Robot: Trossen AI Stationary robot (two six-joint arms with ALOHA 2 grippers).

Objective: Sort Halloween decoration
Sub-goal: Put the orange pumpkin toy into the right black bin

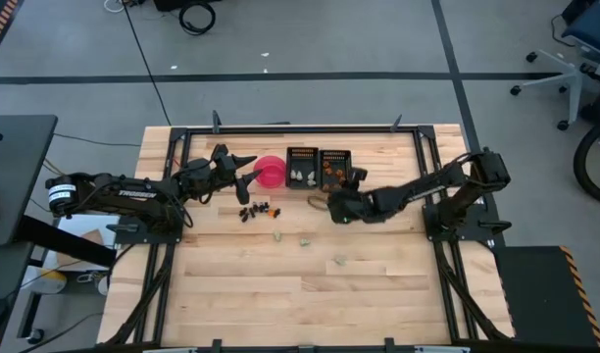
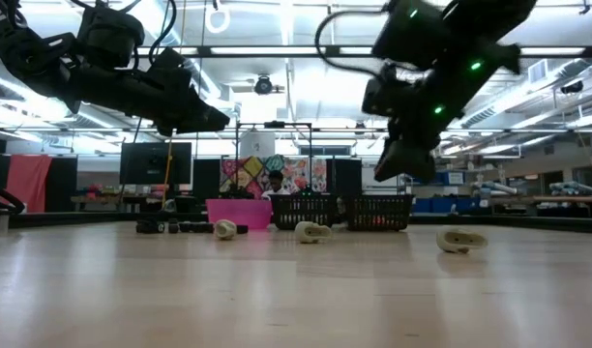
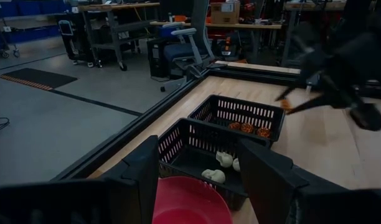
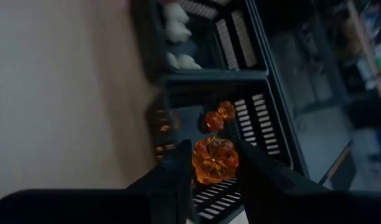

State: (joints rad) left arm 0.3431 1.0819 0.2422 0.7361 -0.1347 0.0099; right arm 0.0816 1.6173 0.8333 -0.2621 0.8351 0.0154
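The wooden surface (image 1: 280,284) carries two black slatted trays (image 1: 302,168) side by side, next to a pink bowl (image 1: 271,171). The left hand (image 1: 243,172) hangs part open and empty at the bowl. The right hand (image 4: 209,163) is closed on an orange pumpkin trinket (image 4: 214,158) over the tray with other orange pieces (image 4: 219,116). Pale skull pieces (image 3: 224,160) lie in the neighbouring tray, with three more (image 2: 461,239) loose on the surface. Dark pieces (image 1: 253,210) cluster in front of the bowl.
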